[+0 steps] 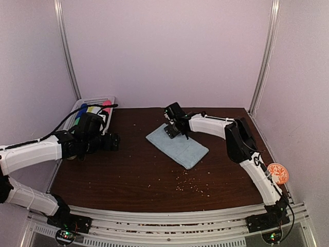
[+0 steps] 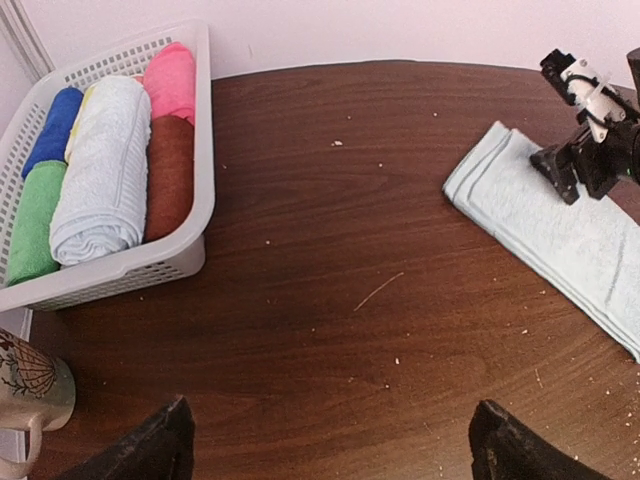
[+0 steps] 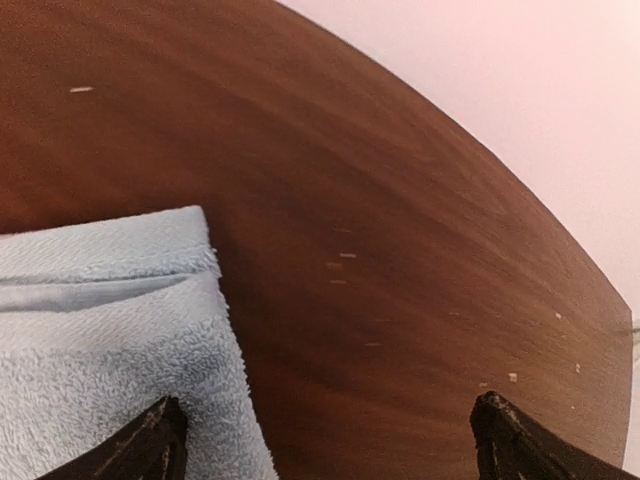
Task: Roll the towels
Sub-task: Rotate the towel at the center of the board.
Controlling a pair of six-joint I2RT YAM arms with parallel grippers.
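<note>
One pale light-blue towel (image 1: pixel 180 147) lies flat and folded at the middle of the brown table (image 1: pixel 128 180). It also shows in the left wrist view as a long strip (image 2: pixel 560 225). My right gripper (image 1: pixel 177 133) hovers open over the towel's far corner. In the right wrist view, one finger sits above the towel's edge (image 3: pixel 100 340) and the gripper (image 3: pixel 328 405) holds nothing. A pale rolled towel (image 2: pixel 100 170) lies in the white basket (image 2: pixel 195 130). My left gripper (image 1: pixel 115 141) stands open and empty over bare wood (image 2: pixel 330 420), to the left of the flat towel.
The basket (image 1: pixel 110 100) at the back left also holds bright blue, green, pink and brown rolls. A patterned mug (image 2: pixel 30 390) stands near the left arm. An orange bowl stands beside the right arm. Crumbs dot the wood.
</note>
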